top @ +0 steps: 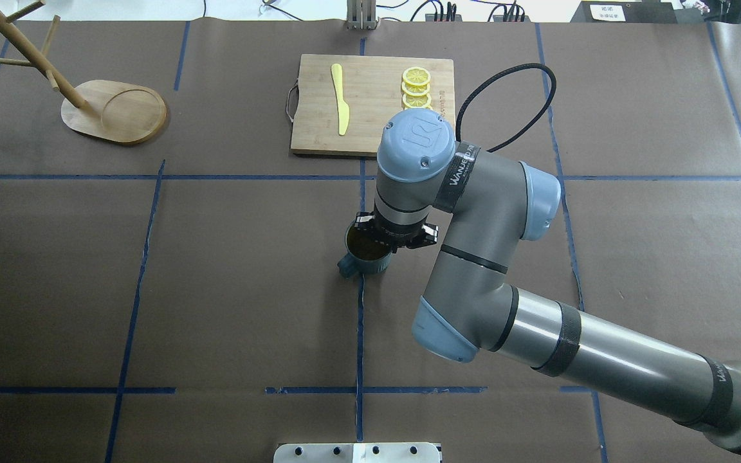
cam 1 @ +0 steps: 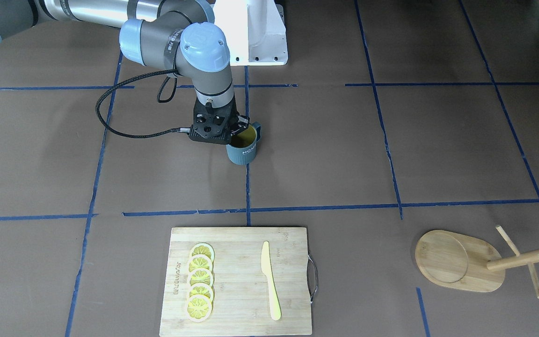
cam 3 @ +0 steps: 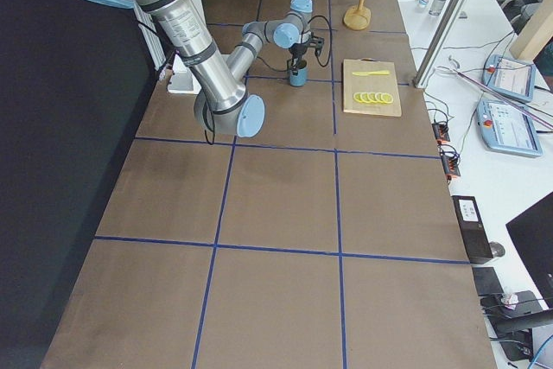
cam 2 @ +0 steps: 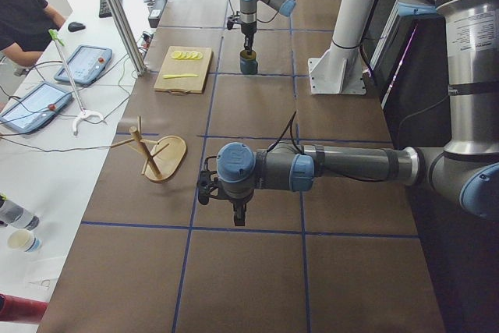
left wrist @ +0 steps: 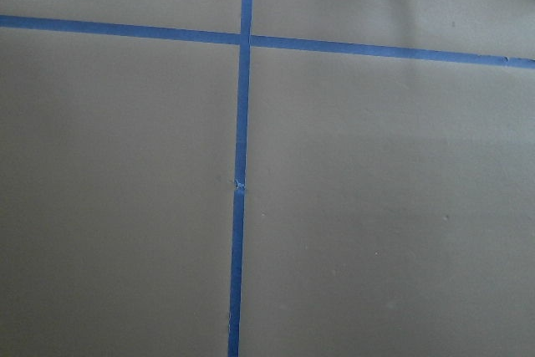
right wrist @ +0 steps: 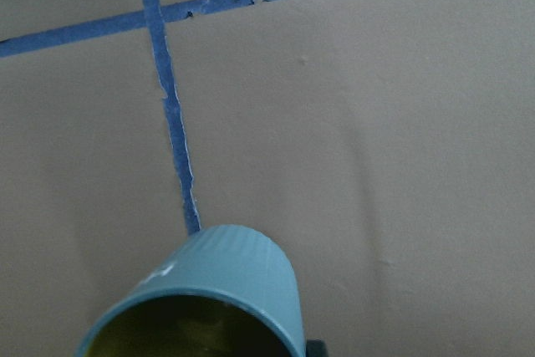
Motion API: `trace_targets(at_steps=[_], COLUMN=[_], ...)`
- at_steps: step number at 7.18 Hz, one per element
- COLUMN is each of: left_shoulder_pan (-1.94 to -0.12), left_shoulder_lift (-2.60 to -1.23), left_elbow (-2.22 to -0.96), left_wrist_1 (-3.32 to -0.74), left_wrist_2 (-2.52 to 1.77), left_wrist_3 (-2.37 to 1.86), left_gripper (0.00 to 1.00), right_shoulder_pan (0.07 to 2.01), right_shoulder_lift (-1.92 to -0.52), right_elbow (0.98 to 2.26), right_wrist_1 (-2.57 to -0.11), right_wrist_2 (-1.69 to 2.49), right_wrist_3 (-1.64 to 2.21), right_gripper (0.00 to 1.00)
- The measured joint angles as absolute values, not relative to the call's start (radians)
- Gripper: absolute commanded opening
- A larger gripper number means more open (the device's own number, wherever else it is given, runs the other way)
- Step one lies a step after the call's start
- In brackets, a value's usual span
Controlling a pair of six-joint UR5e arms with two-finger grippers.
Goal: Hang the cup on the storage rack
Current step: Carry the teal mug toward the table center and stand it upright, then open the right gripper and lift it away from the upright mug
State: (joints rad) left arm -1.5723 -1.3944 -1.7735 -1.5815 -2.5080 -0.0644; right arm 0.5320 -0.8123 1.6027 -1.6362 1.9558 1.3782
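The cup (cam 1: 243,149), dark blue-grey with a yellow inside and white lettering, is upright near the table's middle on a blue tape line. It also shows in the overhead view (top: 365,256), handle toward the robot's left, and low in the right wrist view (right wrist: 213,290). My right gripper (cam 1: 237,131) points down, shut on the cup's rim. I cannot tell whether the cup rests on the table. The storage rack (cam 1: 456,262) stands far off at the table's far left corner (top: 116,112). My left gripper (cam 2: 238,210) shows only in the left side view, above bare table; I cannot tell its state.
A bamboo cutting board (cam 1: 239,281) with several lemon slices (cam 1: 200,283) and a yellow knife (cam 1: 269,281) lies at the far edge, beyond the cup. Blue tape lines grid the brown table. The robot's white base plate (cam 1: 258,32) sits behind the cup.
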Motion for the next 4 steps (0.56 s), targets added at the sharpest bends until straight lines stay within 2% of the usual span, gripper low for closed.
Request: trace_targets(at_steps=[1, 2, 4], left_shoulder_pan=[-1.572, -1.572, -1.565], left_shoulder_lift=[-1.394, -1.395, -1.395], left_elbow=[-1.775, -1.777, -1.785], left_wrist_1=[-1.582, -1.583, -1.63], left_wrist_2=[-2.508, -2.509, -2.521], left_wrist_3=[-0.064, -0.063, -0.064], left_gripper=[1.0, 1.0, 1.0], right_shoulder_pan=[0.532, 0.532, 0.553], right_shoulder_lift=[-0.811, -0.809, -0.809], right_elbow=[1.601, 1.6, 1.611], right_wrist_1=[-1.635, -1.634, -1.617], right_wrist_2=[1.956, 1.957, 1.98], right_wrist_3=[1.38, 1.378, 1.371], right_gripper=[0.91, 1.0, 1.0])
